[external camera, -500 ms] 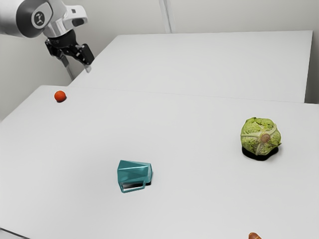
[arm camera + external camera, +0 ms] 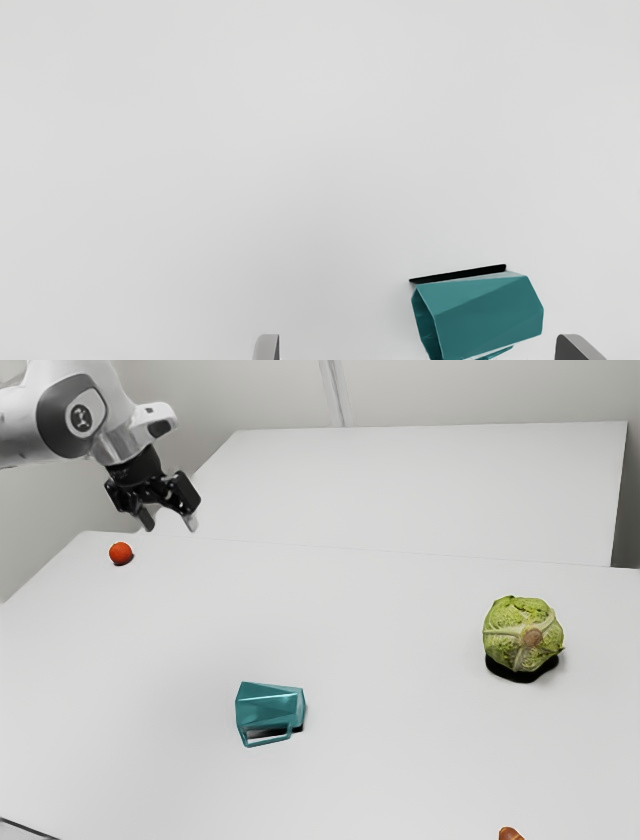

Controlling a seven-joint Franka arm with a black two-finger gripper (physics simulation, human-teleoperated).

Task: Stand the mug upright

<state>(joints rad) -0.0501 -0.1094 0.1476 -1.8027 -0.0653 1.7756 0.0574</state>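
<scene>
The jaws stand wide apart and empty on our black two-finger gripper (image 2: 170,523), at the exterior view's left. Further right, nearer the camera, is the faceted, glossy teal mug (image 2: 268,707); if we close off-centre on its sloping walls, it could roll or slip. It lies on its side on the smooth white table (image 2: 400,760), mouth facing the exterior view's left.

Extras on white table (image 2: 400,780)
Red-orange ball (image 2: 120,553) near far edge, exterior view's left; green cabbage (image 2: 523,632), exterior view's right, dark shadow (image 2: 521,674) under it; brown item (image 2: 510,834) cut off by frame; another white surface (image 2: 430,490) behind
</scene>
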